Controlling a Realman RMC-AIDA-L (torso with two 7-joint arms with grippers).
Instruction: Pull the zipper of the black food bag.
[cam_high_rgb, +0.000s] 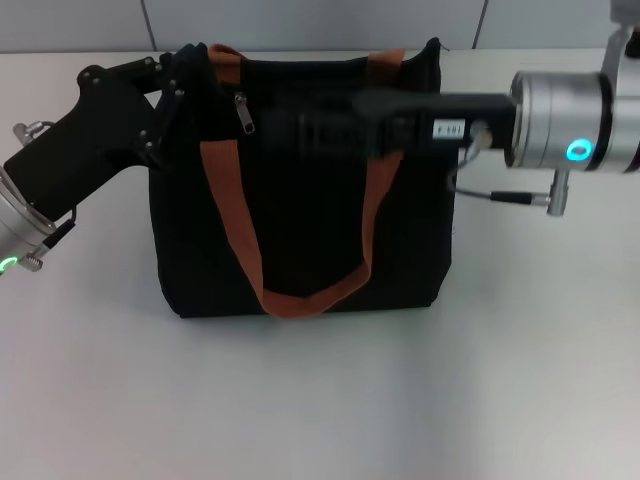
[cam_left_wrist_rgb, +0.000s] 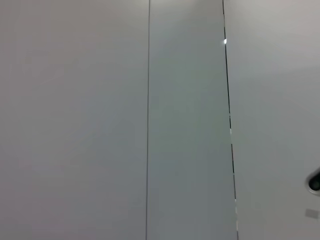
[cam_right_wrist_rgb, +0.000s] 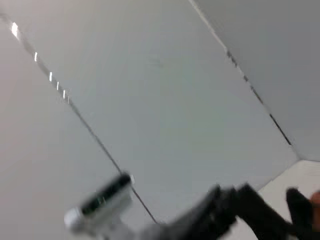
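The black food bag (cam_high_rgb: 300, 190) stands upright on the white table (cam_high_rgb: 320, 400), roughly in the middle of my head view, its broad face turned toward me. One rust-orange handle hangs down over that face in a long loop that reaches almost to the bag's near bottom edge. The zipper (cam_high_rgb: 243, 112) shows as a small silver pull tab dangling near the bag's top edge, toward its left end, just right of the left strap.

My left gripper (cam_high_rgb: 172, 75) comes in from the left and sits at the bag's top left corner, touching or almost touching the fabric there, a little left of the pull tab. Black on black, so I cannot tell whether its jaws are spread or pressed together.

My right gripper (cam_high_rgb: 315, 128) reaches in from the right, stretched across the upper part of the bag, its tip lying right of the zipper. It blurs into the dark fabric, and I cannot tell how its jaws stand either.

My left wrist view shows only pale wall panels (cam_left_wrist_rgb: 100, 120). In my right wrist view, more panels and my left arm (cam_right_wrist_rgb: 235, 210) low in the picture.
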